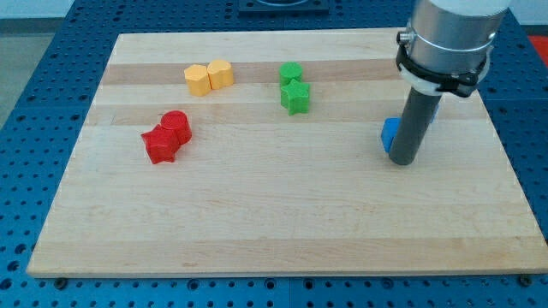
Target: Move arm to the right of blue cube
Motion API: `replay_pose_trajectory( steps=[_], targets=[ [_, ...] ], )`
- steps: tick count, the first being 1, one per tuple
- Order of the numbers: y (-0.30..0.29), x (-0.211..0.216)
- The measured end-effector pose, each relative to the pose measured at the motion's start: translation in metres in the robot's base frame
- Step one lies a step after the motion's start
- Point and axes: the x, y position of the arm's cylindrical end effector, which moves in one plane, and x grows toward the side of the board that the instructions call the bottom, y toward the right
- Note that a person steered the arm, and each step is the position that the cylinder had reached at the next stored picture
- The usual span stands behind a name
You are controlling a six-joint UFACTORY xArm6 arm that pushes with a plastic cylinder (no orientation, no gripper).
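A blue cube (390, 134) lies on the wooden board (282, 214) at the view's right, mostly hidden behind my rod. Another bit of blue (435, 111) shows just to the right of the rod, higher up; I cannot tell its shape. My tip (402, 160) rests on the board right against the blue cube, at its right and slightly below it.
Two yellow blocks (208, 76) touch each other at the upper left. A green cylinder (291, 74) and a green star (295, 97) sit at top centre. A red cylinder (175, 125) and a red star (160, 145) sit at the left.
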Motion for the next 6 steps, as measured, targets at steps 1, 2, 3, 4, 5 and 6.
replay_pose_trajectory(
  steps=[1,2,3,4,5,6],
  targets=[
    [0.002,-0.008],
    [-0.03,0.033],
    [-0.06,0.07],
    [-0.07,0.052],
    [-0.073,0.039],
    [-0.073,0.016]
  ],
)
